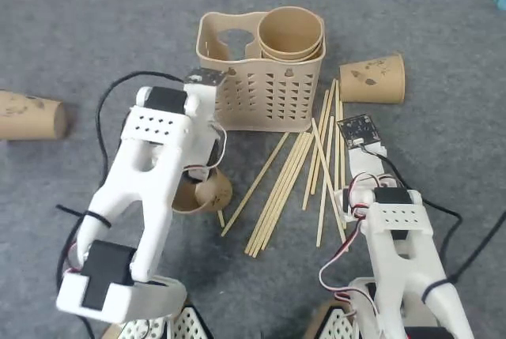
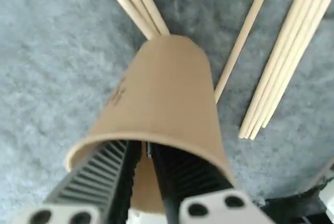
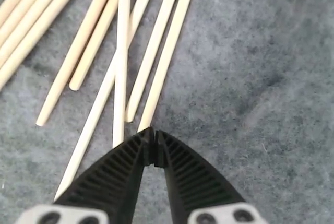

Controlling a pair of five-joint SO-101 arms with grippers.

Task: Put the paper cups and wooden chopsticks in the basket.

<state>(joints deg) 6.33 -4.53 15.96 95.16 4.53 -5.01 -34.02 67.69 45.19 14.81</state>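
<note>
My left gripper is shut inside the mouth of a brown paper cup, which lies tilted by the left arm, just left of the wooden chopsticks. Several chopsticks are strewn on the grey mat in front of the beige basket. Stacked paper cups stand in the basket's right compartment. One more cup lies on its side right of the basket, another cup at the far left. My right gripper is shut and empty, its tips at the near ends of several chopsticks.
The basket's left compartment holds nothing. The right arm stands right of the chopstick pile. Bare grey mat stretches to the right and to the far left front.
</note>
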